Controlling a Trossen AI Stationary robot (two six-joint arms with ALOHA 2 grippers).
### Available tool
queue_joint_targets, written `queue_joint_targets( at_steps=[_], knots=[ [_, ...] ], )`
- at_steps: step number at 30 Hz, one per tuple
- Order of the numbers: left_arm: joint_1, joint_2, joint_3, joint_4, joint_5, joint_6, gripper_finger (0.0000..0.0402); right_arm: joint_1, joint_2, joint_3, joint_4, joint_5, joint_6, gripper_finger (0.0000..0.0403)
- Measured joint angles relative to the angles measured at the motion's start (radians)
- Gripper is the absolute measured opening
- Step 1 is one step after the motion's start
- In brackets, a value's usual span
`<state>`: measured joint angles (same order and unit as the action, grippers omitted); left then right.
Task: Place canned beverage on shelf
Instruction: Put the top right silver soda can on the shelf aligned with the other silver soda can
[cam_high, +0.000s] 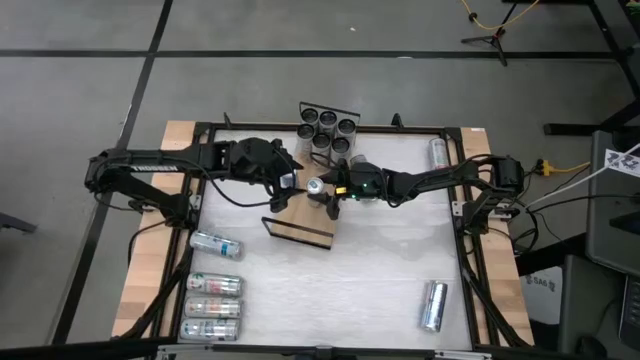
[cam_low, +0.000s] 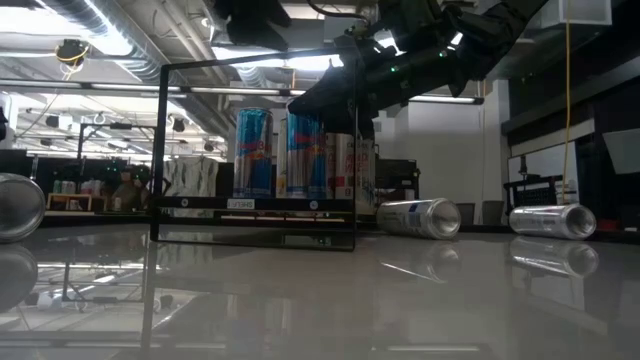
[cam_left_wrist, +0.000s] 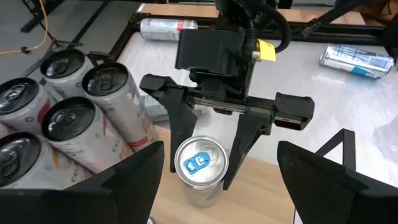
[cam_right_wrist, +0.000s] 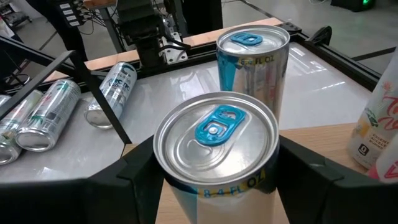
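A white tabletop in an open workshop holds the long light-wood shelf, already bearing upright cans at its far end. The right gripper clamps a silver blue-tabbed can standing on the board, not yet released. The left gripper hovers beside it, jaws wide, holding nothing. Several cans still lie loose. One reads "8.4 FL OZ".

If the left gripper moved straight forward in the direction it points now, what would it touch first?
Most likely the blue-tabbed can standing on the shelf, held between the right gripper's fingers. It sits directly ahead, between the open left gripper's own fingers, though exact depth is unclear.
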<state>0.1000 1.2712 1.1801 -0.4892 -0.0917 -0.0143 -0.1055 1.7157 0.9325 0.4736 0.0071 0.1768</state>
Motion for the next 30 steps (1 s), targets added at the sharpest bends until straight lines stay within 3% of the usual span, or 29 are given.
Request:
queue_joint_targets(
  at_steps=[14, 21, 30],
  knots=[
    [-0.01, 0.093, -0.001, 0.05, -0.026, 0.0, 0.0304, 0.0, 0.001, 0.0, -0.006, 0.001, -0.001, 0.0364],
    [-0.01, 0.147, -0.001, 0.064, -0.048, 0.0, 0.0304, 0.0, -0.031, 0.0, -0.014, 0.001, -0.001, 0.0368],
    [-0.01, 0.167, 0.0, 0.093, -0.057, 0.0, 0.0304, 0.0, -0.127, 0.0, -0.209, 0.0, -0.002, 0.0366]
  ],
)
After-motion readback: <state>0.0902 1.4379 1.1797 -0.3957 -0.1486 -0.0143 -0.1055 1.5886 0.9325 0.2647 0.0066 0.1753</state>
